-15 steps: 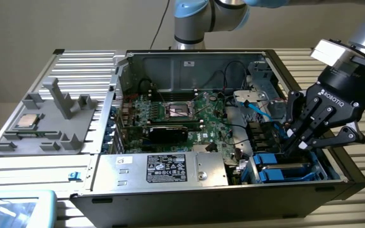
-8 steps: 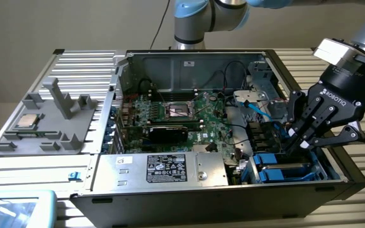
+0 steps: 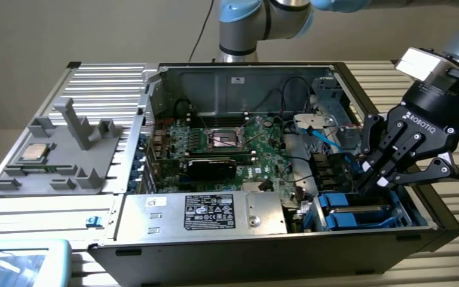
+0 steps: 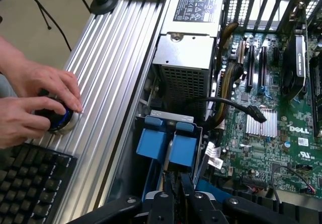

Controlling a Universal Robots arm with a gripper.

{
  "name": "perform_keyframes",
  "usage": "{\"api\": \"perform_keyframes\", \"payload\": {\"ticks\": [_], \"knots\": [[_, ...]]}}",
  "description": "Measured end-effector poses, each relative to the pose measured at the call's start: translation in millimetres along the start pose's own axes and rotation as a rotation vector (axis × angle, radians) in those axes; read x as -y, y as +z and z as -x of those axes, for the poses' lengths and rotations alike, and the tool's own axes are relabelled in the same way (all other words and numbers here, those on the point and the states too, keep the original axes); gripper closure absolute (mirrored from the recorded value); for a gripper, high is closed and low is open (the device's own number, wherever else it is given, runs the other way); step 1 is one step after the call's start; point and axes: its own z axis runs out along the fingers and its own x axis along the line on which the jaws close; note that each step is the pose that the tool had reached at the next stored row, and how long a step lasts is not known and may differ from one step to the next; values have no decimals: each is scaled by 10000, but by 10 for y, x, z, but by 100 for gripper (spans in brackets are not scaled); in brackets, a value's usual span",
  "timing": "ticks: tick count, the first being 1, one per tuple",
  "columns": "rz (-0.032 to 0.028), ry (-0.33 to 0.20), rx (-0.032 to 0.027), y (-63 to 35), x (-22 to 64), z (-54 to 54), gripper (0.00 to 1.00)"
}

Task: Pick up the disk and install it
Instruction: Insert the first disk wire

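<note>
In the computer case's [image 3: 253,254] corner bay, the disk [image 4: 153,143] is below the nearly closed gripper [image 3: 370,181]. It is judged stiff, heavy and shock-sensitive, best gripped by its blue carrier.

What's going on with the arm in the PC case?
The arm's gripper, fingers shut, reaches down into the open Dell computer case, at the disk in its blue carrier. Whether it actually grips the disk is unclear. A person's hands work a knob beside a keyboard.
</note>
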Motion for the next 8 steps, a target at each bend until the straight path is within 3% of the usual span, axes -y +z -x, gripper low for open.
{"api": "perform_keyframes", "payload": {"ticks": [3,8], "knots": [[94,-22,10,-1,8,-1,84],[97,-23,11,-1,9,-1,84]]}}
